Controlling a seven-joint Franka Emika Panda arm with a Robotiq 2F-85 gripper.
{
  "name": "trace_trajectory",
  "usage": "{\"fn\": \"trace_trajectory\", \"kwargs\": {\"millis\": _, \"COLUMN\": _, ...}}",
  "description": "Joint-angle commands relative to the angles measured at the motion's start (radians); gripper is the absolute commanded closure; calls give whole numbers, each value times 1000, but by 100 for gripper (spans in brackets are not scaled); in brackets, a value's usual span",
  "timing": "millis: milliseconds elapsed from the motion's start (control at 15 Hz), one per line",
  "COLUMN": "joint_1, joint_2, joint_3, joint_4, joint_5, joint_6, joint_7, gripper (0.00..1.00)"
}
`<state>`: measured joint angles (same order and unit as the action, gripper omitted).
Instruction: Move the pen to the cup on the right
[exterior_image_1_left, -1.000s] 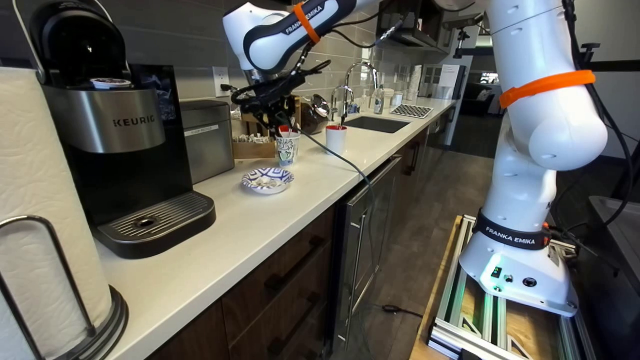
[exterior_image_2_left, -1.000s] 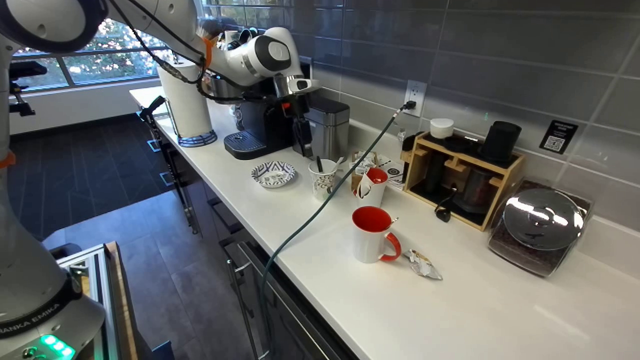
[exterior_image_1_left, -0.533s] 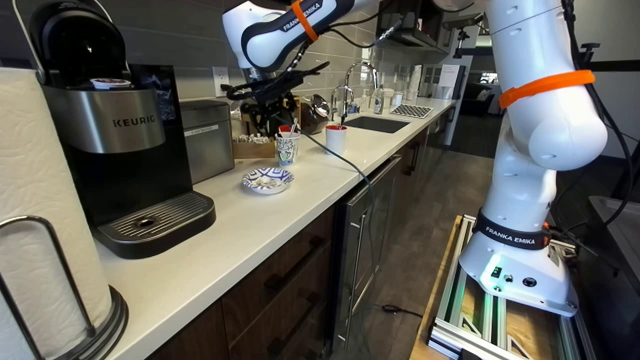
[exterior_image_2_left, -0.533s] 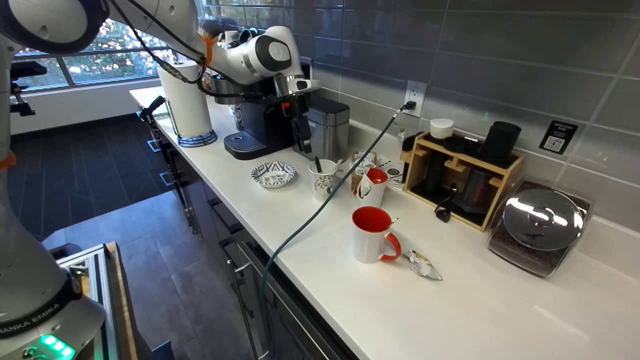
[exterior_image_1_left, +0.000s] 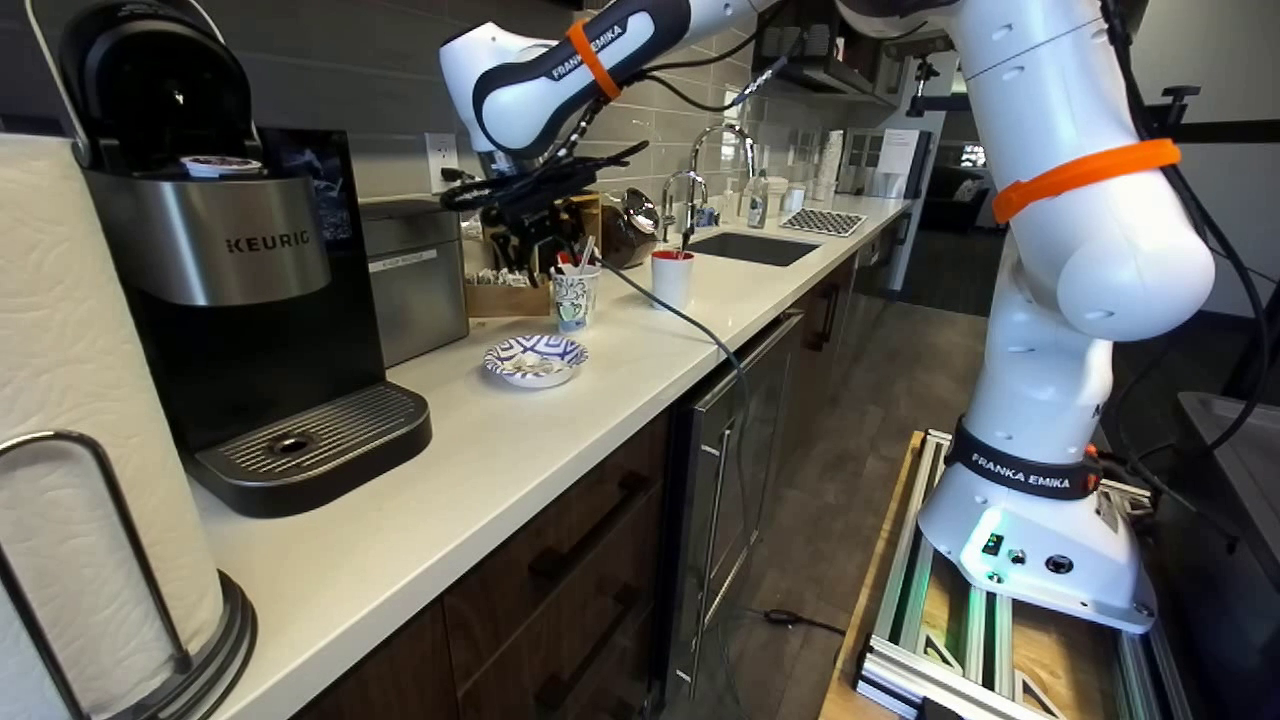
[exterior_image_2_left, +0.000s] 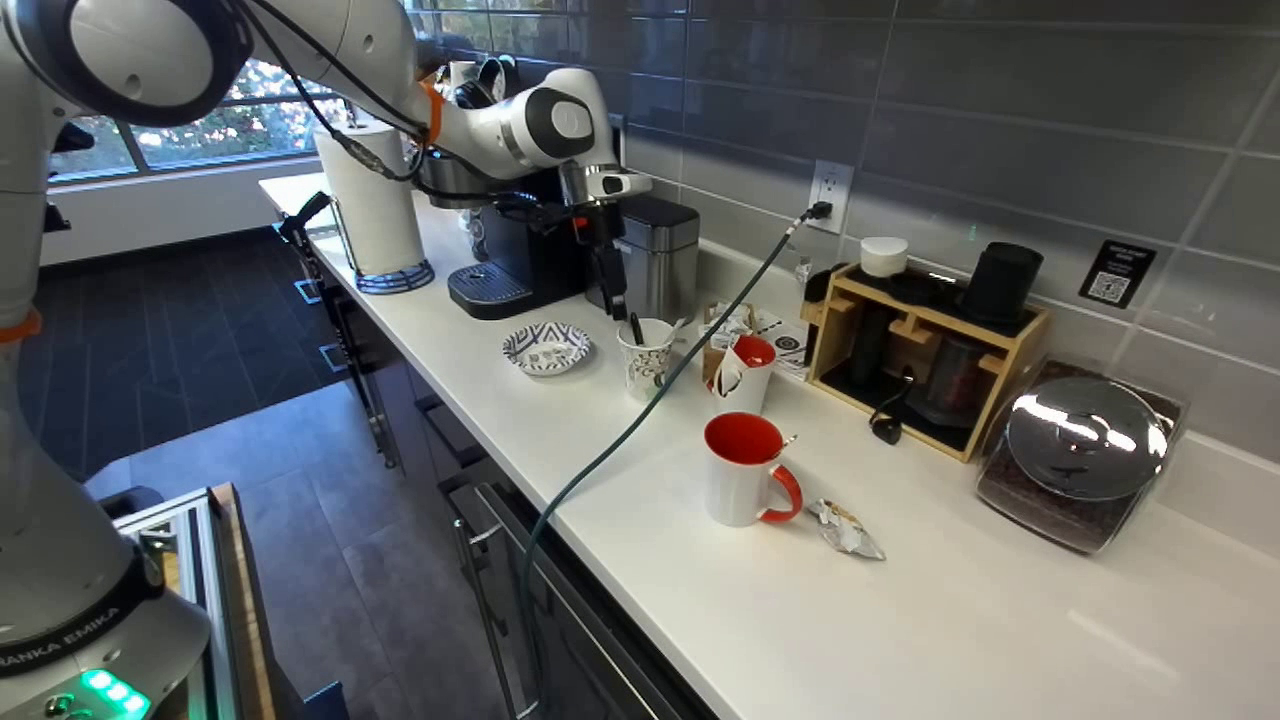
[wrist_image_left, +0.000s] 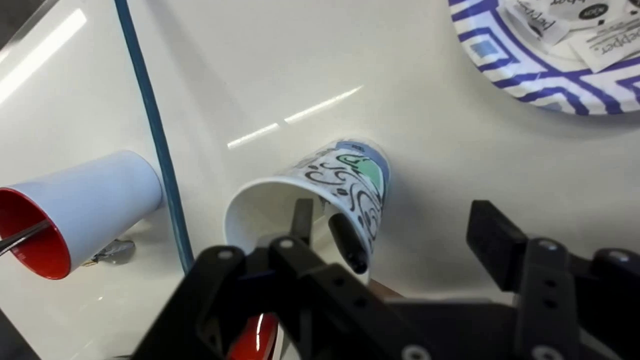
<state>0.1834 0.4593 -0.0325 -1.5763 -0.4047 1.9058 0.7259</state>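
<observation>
The black pen (wrist_image_left: 348, 242) leans in a patterned paper cup (wrist_image_left: 350, 175), its dark end at the rim; it also shows in an exterior view (exterior_image_2_left: 637, 328). My gripper (wrist_image_left: 397, 230) is open and empty. In the wrist view its left finger overlaps the cup's mouth and its right finger is outside the cup, with the pen's end between them. In an exterior view the gripper (exterior_image_2_left: 617, 308) is just above the paper cup. A white mug with red inside and red handle (exterior_image_2_left: 738, 490) stands upright farther right, holding a spoon (wrist_image_left: 25, 236).
A tapered white cup with red inside (exterior_image_2_left: 745, 385) stands between paper cup and mug. A green cable (exterior_image_2_left: 640, 420) crosses the counter between the paper cup and the mug. A patterned bowl with packets (wrist_image_left: 550, 85), a coffee machine (exterior_image_1_left: 240, 300) and a wooden organizer (exterior_image_2_left: 910, 350) are nearby.
The gripper rose slightly at half a second ago and is lower again now. It has shifted slightly right in an exterior view. The pen and cups have not moved.
</observation>
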Motion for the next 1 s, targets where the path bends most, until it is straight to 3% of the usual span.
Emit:
{"fn": "trace_trajectory", "kwargs": {"millis": 0, "joint_1": -6, "joint_2": 46, "joint_3": -14, "joint_4": 66, "joint_5": 35, "joint_6": 7, "joint_7": 11, "gripper": 20}}
{"fn": "trace_trajectory", "kwargs": {"millis": 267, "joint_1": -7, "joint_2": 62, "joint_3": -33, "joint_4": 105, "joint_5": 31, "joint_6": -13, "joint_7": 1, "gripper": 21}}
{"fn": "trace_trajectory", "kwargs": {"millis": 600, "joint_1": -7, "joint_2": 69, "joint_3": -47, "joint_4": 116, "joint_5": 21, "joint_6": -24, "joint_7": -8, "gripper": 30}}
{"fn": "trace_trajectory", "kwargs": {"millis": 867, "joint_1": -3, "joint_2": 61, "joint_3": -51, "joint_4": 108, "joint_5": 15, "joint_6": -41, "joint_7": -17, "gripper": 47}}
{"fn": "trace_trajectory", "kwargs": {"millis": 933, "joint_1": -2, "joint_2": 59, "joint_3": -51, "joint_4": 106, "joint_5": 15, "joint_6": -44, "joint_7": -20, "gripper": 43}}
